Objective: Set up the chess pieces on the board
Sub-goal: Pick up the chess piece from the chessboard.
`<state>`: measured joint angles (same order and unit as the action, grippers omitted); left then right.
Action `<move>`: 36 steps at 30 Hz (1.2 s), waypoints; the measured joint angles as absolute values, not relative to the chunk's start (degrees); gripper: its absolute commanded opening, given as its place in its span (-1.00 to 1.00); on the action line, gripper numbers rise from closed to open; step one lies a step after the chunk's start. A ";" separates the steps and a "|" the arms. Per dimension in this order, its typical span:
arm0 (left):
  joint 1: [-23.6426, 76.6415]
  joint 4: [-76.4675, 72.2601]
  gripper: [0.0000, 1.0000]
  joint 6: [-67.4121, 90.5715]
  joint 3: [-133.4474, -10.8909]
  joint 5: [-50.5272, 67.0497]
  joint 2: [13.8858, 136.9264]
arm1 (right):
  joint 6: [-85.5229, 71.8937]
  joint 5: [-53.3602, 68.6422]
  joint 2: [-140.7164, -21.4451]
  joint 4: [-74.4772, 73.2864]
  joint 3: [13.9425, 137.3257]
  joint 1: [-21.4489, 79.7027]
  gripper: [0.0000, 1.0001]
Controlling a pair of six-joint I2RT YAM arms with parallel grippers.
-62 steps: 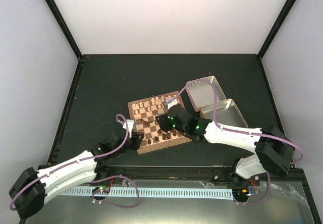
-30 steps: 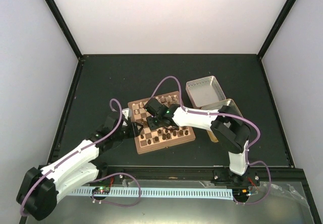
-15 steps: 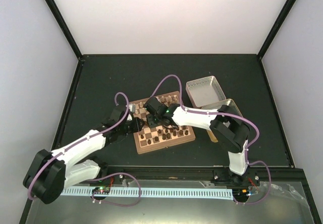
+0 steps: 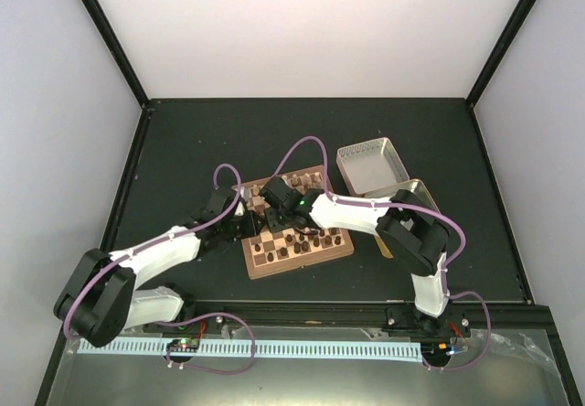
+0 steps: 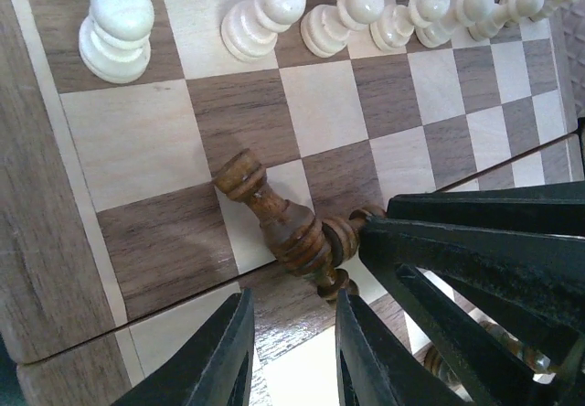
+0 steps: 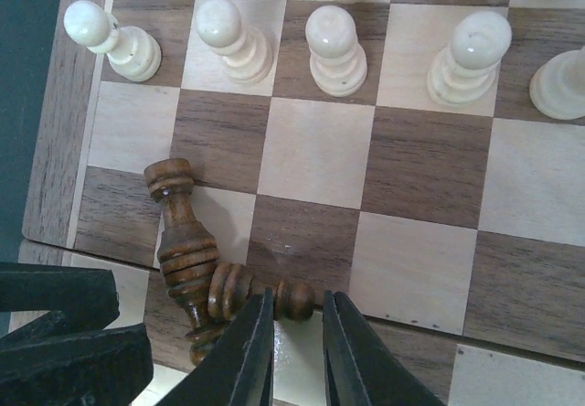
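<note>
1. The board (image 4: 315,252) lies on the dark table between the two arms. Cream chess pieces (image 6: 336,49) stand in ranks along its far side, and dark ones occupy the near rows in the overhead view.
2. Two dark chessmen lie toppled close to the board's left rim (image 6: 53,132), on the squares just below the cream pawn row. One is a tall turned piece (image 6: 183,251). The other is a dark pawn (image 6: 247,292) resting against the tall piece's lower body. Both lie at the board's fold seam.
3. The right gripper (image 6: 298,325) has its fingers drawn in to a narrow slot, with the pawn's rounded head at the slot's mouth. Whether the pads actually bear on the head cannot be told.
4. The left gripper (image 5: 294,337) has its fingers narrowly parted with nothing between them. It hangs just beside the base of the tall piece, very near the right gripper.
5. Handling, as a judgement: the chessmen look light, rigid and smoothly finished. Their round profile would let them roll or squirt out of a pinch.
6. Suggested hold: across the narrow neck under the head, where the collar can stop slipping. A pawn taken while lying down needs tipping upright before release, and the touching neighbour may be nudged.
</note>
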<state>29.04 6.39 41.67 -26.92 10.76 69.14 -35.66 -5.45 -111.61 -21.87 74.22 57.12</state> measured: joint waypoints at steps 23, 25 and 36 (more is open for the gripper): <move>28.56 3.42 -0.47 45.60 -28.23 11.57 74.28 | -29.52 -5.26 -110.69 -19.29 71.77 57.12 -0.71; 28.56 3.44 -0.47 46.19 -28.73 10.87 74.72 | -29.54 -5.17 -110.19 -18.72 71.07 57.12 -0.70; 28.51 3.53 -0.66 47.35 -29.26 9.26 75.16 | -30.46 -4.54 -106.76 -16.67 69.63 57.12 -0.52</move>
